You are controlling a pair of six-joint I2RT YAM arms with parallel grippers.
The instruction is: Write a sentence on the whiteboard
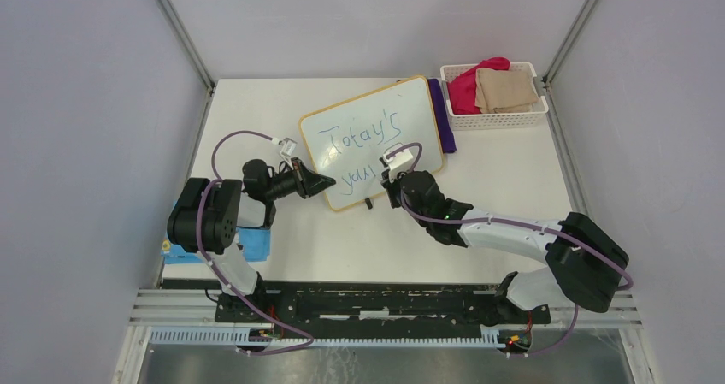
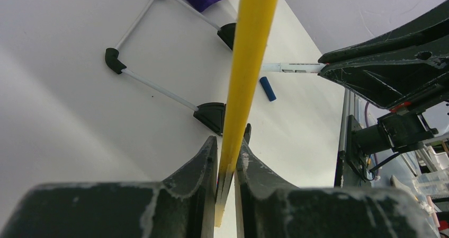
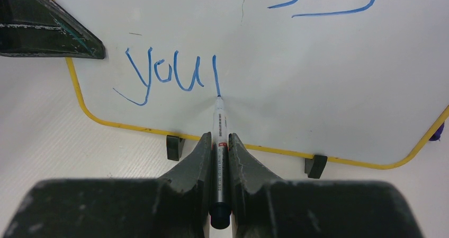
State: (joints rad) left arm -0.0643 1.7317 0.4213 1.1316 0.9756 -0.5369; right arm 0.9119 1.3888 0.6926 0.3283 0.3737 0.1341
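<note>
From above, the whiteboard [image 1: 372, 140] lies slanted near the counter's [image 1: 513, 196] far edge. Left wrist: the left hand [image 2: 229, 142] clamps its yellow frame [image 2: 249, 47]. Right wrist: the right hand [image 3: 219, 140] grips a marker [image 3: 219, 124], tip touching the sentence [image 3: 164, 76].

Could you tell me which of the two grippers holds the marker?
The right gripper: it pinches the marker, tip on the whiteboard; the left gripper clamps its yellow frame.

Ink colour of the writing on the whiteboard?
Blue writing, clearest in the right wrist view.
</note>
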